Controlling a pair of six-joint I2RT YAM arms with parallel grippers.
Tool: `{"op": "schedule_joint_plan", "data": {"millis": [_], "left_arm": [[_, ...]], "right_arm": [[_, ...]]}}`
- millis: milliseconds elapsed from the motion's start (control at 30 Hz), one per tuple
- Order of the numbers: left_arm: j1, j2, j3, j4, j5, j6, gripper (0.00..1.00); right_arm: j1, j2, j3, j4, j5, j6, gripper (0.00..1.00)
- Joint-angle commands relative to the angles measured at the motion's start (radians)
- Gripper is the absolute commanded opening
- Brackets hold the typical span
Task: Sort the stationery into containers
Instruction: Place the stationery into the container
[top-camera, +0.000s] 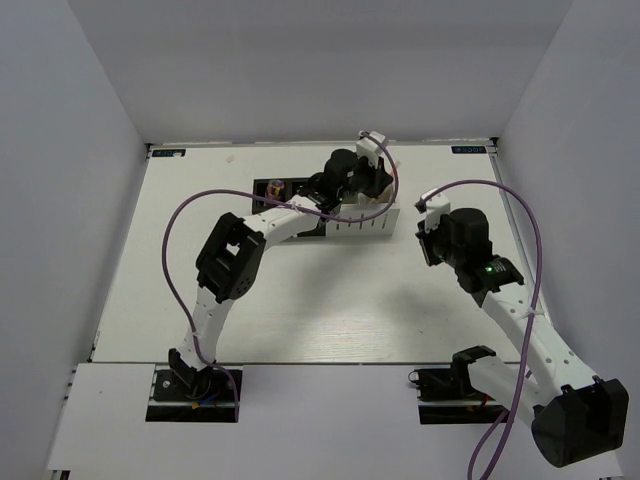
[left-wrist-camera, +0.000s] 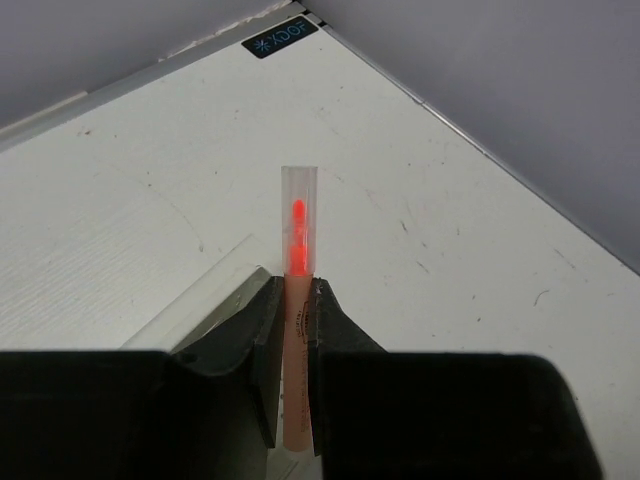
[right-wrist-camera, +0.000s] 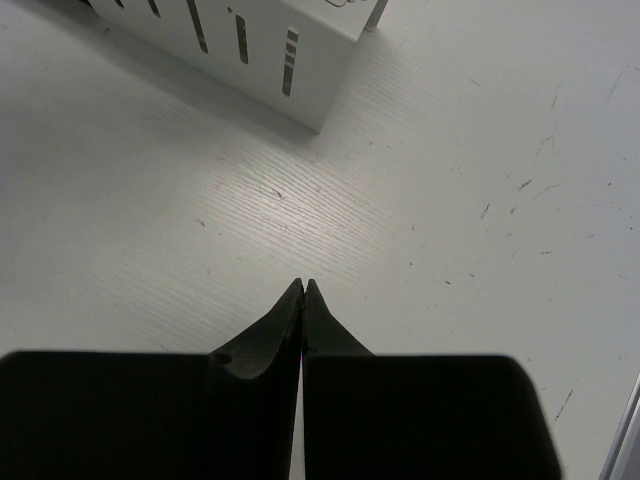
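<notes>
Left gripper (left-wrist-camera: 292, 285) is clamped on a pink stick (left-wrist-camera: 299, 225), its clear cap and orange-red tip pointing out past the fingers. Right gripper (right-wrist-camera: 303, 288) is pinched shut, empty, over the table (top-camera: 330, 300). Containers (top-camera: 362, 226) sit below your left wrist; the white end cup (right-wrist-camera: 250, 50) is near the right fingers. Centre over one cup opening, tilt the stick upright, lower it inside, then let go. It's thin, so dropped from high it'll likely bounce off a rim.

Left arm reaches forward to far centre, elbow bent, left claw (left-wrist-camera: 297, 295) pinched on a pink tube (left-wrist-camera: 300, 215). Right arm folded at mid-right, right claw (right-wrist-camera: 303, 288) angled down over the surface, tips pressed together, empty.
</notes>
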Motion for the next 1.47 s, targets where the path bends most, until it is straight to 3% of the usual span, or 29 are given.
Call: {"op": "schedule_joint_plan", "data": {"millis": [0, 133, 267, 300, 433, 667, 733, 800, 833, 867, 900, 933, 1000, 1033, 1067, 1100, 1167, 1300, 1333, 1400, 1433], "left_arm": [[0.0, -0.005, 0.024, 0.02, 0.002, 0.045, 0.01], [-0.002, 0.006, 0.029, 0.009, -0.001, 0.046, 0.07], [0.0, 0.001, 0.015, -0.008, -0.005, 0.046, 0.33], [0.0, 0.003, 0.013, -0.008, -0.015, 0.046, 0.51], [0.0, -0.002, 0.021, -0.022, -0.027, 0.049, 0.67], [-0.012, -0.004, 0.099, -0.072, 0.001, 0.045, 0.61], [-0.029, -0.022, 0.113, -0.082, 0.016, 0.059, 0.47], [-0.043, -0.052, 0.121, -0.098, 0.028, 0.088, 0.32], [-0.052, -0.081, 0.118, -0.111, 0.034, 0.098, 0.17], [-0.063, -0.1, 0.111, -0.129, 0.031, 0.105, 0.11], [-0.066, -0.141, 0.067, -0.147, 0.024, 0.13, 0.07], [-0.071, -0.196, 0.041, -0.16, -0.016, 0.137, 0.03], [-0.083, -0.335, -0.069, -0.244, -0.074, 0.135, 0.05], [-0.086, -0.368, -0.094, -0.267, -0.17, 0.128, 0.36], [-0.086, -0.404, -0.129, -0.448, -0.218, 0.112, 0.59], [-0.079, -0.472, -0.145, -0.518, -0.258, 0.082, 0.78], [-0.057, -0.571, -0.215, -0.7, -0.33, 0.028, 1.0], [0.0, -0.873, -0.508, -0.83, -0.318, -0.039, 1.0], [0.038, -1.007, -0.671, -0.829, -0.306, -0.049, 1.0], [0.063, -1.089, -0.764, -0.827, -0.263, -0.069, 1.0], [0.101, -1.123, -0.889, -0.83, -0.251, -0.07, 1.0]], "right_arm": [[-0.005, -0.017, -0.01, 0.04, -0.015, 0.007, 0.0], [-0.002, -0.017, -0.01, 0.046, -0.021, 0.007, 0.0], [-0.003, -0.017, -0.008, 0.048, -0.024, 0.004, 0.0], [0.0, -0.015, -0.01, 0.048, -0.024, 0.007, 0.0], [-0.002, -0.017, -0.011, 0.047, -0.025, 0.007, 0.0], [-0.003, -0.023, -0.011, 0.04, -0.038, 0.004, 0.0], [-0.003, -0.026, -0.01, 0.039, -0.051, 0.003, 0.02], [-0.002, -0.026, -0.005, 0.033, -0.062, 0.0, 0.15], [-0.003, -0.026, -0.005, 0.031, -0.071, 0.0, 0.29], [-0.007, -0.026, -0.004, 0.027, -0.079, -0.002, 0.38], [-0.004, -0.026, -0.005, 0.019, -0.09, -0.003, 0.47], [-0.003, -0.024, -0.008, 0.019, -0.103, -0.005, 0.68], [-0.005, -0.023, -0.01, 0.007, -0.142, -0.011, 0.87], [-0.002, -0.023, -0.01, 0.008, -0.18, -0.011, 0.9], [-0.002, -0.02, -0.01, 0.008, -0.186, -0.008, 0.9], [-0.002, -0.017, -0.008, 0.008, -0.194, 0.021, 0.9], [0.0, 0.0, -0.004, 0.02, -0.2, 0.052, 0.9], [-0.002, 0.002, 0.013, 0.027, -0.154, 0.187, 0.9], [0.0, 0.002, 0.013, 0.03, -0.16, 0.193, 0.9], [-0.005, 0.006, 0.021, 0.027, -0.154, 0.202, 0.9], [-0.005, 0.008, 0.022, 0.027, -0.157, 0.211, 0.9]]}}
